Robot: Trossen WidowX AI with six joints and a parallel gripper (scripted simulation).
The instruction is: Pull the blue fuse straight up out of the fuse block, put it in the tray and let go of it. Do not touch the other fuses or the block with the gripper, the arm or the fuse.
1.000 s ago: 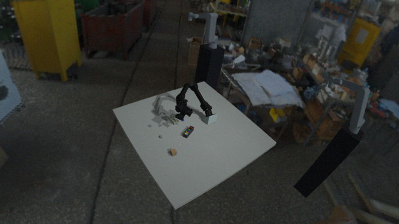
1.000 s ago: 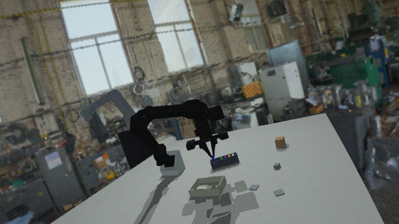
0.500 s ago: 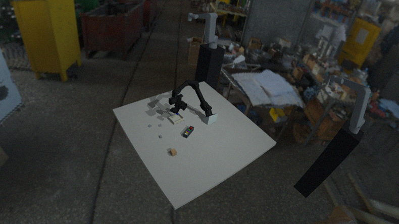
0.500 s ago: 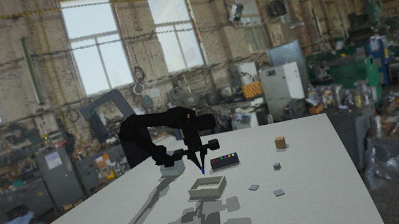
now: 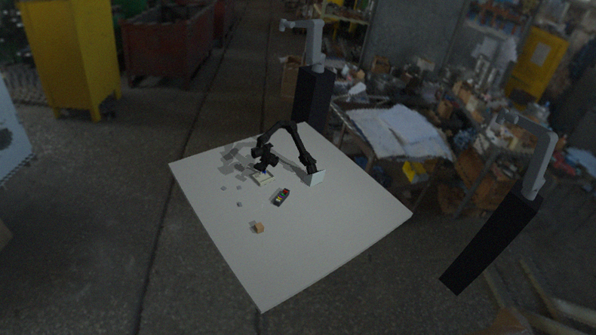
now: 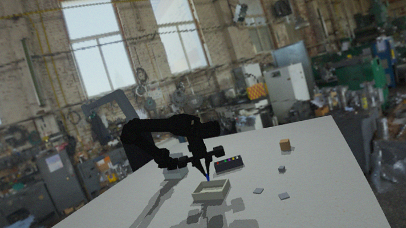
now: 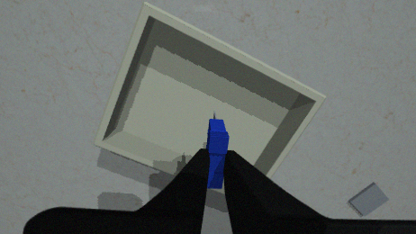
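My gripper (image 6: 207, 175) (image 7: 215, 157) is shut on the blue fuse (image 6: 207, 177) (image 7: 218, 140) (image 5: 264, 172), which points down from the fingertips. The fuse hangs above the cream tray (image 5: 266, 182) (image 6: 210, 195) (image 7: 121, 85), over its inside in the wrist view, near one long wall. How high it is over the tray floor is hard to tell. The dark fuse block (image 5: 278, 203) (image 6: 228, 165) stands apart from the tray, with red, green, purple, yellow and white fuses in it.
A pale box (image 5: 316, 177) (image 6: 176, 172) stands at the arm's base. A wooden cube (image 5: 259, 227) (image 6: 285, 144) lies beyond the block. Small grey pieces, a cube (image 5: 239, 204) (image 6: 281, 169) and two flat ones (image 6: 258, 190) (image 6: 283, 196), lie beside the tray.
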